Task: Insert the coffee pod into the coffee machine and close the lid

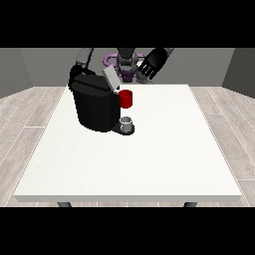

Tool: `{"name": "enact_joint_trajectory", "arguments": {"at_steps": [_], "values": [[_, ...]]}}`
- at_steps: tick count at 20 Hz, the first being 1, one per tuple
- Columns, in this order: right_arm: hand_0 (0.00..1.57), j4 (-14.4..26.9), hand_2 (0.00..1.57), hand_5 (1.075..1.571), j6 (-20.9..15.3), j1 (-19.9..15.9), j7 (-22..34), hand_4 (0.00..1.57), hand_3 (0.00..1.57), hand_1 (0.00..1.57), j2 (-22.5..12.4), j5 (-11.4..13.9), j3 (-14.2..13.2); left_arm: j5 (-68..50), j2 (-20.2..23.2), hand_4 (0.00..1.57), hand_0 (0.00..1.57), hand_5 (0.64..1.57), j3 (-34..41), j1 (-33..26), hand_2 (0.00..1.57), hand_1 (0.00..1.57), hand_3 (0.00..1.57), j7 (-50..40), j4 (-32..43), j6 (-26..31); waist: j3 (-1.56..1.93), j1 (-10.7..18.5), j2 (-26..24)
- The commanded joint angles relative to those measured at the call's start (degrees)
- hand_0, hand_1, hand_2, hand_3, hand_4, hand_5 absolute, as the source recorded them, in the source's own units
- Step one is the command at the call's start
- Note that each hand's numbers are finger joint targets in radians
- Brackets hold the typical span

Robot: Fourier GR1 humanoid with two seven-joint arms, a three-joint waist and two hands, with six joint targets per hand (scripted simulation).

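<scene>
A black coffee machine (94,107) stands on the white table (149,159), left of the middle. Its grey lid (110,78) is tilted up and open. Under the lid, a red cylinder (126,98) sticks out of the machine's front; whether it is the pod or part of the machine I cannot tell. A small grey cup (127,122) sits on the drip tray below it. The hand at the view's right (152,63) hangs raised behind the table's far edge, fingers spread, holding nothing. The hand at the view's left (74,75) is at the machine's top back corner, dark against it.
The robot's torso (127,62) is behind the table's far edge, just right of the machine. The arm at the view's left (83,57) comes down behind the machine. Grey wood floor surrounds the table.
</scene>
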State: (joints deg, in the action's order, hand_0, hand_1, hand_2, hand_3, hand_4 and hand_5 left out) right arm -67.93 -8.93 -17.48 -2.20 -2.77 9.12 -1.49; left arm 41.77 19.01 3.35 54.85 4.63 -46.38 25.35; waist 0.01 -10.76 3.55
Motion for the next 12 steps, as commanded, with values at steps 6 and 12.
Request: {"name": "enact_joint_trajectory", "arguments": {"at_steps": [6, 12], "values": [[0.00, -2.9, 0.00, 1.571, 0.4, -4.4, 0.6, 0.00, 0.00, 0.00, -1.4, -0.1, -0.7, -1.4, 4.1, 0.48, 1.17, 1.571, 4.4, 11.7, 1.25, 1.17, 1.27, -3.3, 2.3, 2.0, 0.01, -4.4, 6.4], [0.00, -2.9, 0.00, 1.571, -0.1, -8.4, -0.8, 0.00, 0.00, 0.00, -2.0, -0.6, -2.2, 0.3, 4.4, 0.48, 1.22, 1.571, 4.4, 15.3, 1.28, 1.22, 1.23, -4.1, 3.3, -1.3, 0.02, -5.4, 11.8]]}}
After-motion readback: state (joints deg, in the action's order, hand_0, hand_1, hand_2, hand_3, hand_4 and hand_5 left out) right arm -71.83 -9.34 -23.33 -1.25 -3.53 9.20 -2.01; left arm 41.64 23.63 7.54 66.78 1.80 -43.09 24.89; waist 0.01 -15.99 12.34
